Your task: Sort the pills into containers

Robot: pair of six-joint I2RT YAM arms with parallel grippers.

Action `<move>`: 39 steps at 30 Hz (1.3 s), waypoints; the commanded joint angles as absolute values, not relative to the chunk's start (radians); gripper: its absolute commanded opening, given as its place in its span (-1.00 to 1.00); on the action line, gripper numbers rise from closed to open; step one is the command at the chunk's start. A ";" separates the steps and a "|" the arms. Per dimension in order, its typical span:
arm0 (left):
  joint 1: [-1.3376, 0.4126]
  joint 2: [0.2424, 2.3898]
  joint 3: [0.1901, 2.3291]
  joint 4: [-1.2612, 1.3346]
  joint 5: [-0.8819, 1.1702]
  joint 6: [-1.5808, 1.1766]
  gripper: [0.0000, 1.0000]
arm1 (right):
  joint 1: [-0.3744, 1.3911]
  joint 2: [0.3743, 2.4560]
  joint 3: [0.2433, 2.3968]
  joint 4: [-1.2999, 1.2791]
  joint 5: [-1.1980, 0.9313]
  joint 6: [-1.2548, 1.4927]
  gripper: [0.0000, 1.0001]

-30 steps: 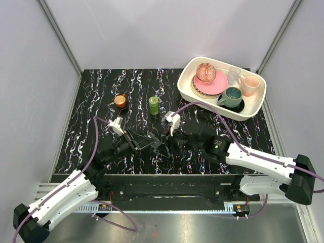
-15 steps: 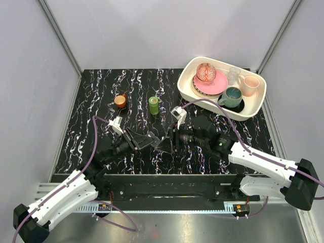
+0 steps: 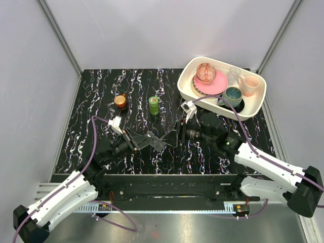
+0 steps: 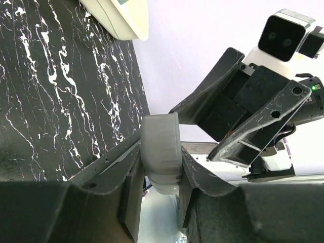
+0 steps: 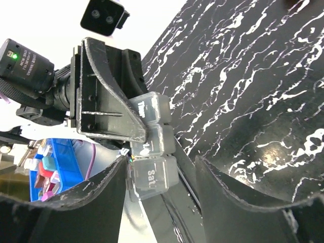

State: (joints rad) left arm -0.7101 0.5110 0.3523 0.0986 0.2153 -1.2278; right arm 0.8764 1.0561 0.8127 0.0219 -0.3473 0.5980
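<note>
I have the pill box (image 5: 152, 152) pinched in my left gripper (image 4: 161, 154) over the near middle of the table (image 3: 101, 91), my right gripper (image 5: 161, 167) gaping loosely around its end, and nothing looks sorted yet.

On the black marbled table (image 3: 101, 86), the left gripper (image 3: 154, 142) and right gripper (image 3: 173, 137) meet over the near middle. A grey pill box (image 3: 160, 147) sits between the left one's fingers, and the right one's tips are just beside its end. Farther back stand a green bottle (image 3: 154, 105) and an orange cup (image 3: 120, 100). A white tray (image 3: 183, 88) at the far right corner carries a pink plate (image 3: 220, 81), a patterned bowl (image 3: 206, 72), a glass (image 3: 234, 75), a peach mug (image 3: 249, 85) and a teal mug (image 3: 233, 95).
</note>
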 commanded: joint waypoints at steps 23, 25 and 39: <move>-0.715 0.494 0.390 0.124 0.252 -1.201 -1.00 | 0.833 0.994 0.790 -0.094 -0.250 0.532 0.21; -0.715 0.494 0.385 0.124 0.249 -1.197 -1.00 | 0.825 0.980 0.824 -0.121 -0.250 0.528 0.21; -0.726 0.665 0.368 0.147 0.226 -0.987 -1.00 | 0.819 0.828 0.976 -0.391 -0.016 0.385 0.19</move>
State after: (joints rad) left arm -0.7132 0.5797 0.3523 0.0734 0.2264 -1.0969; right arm 0.8272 0.8684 0.9447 -0.2996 -0.1368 0.4412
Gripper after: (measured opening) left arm 0.332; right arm 0.599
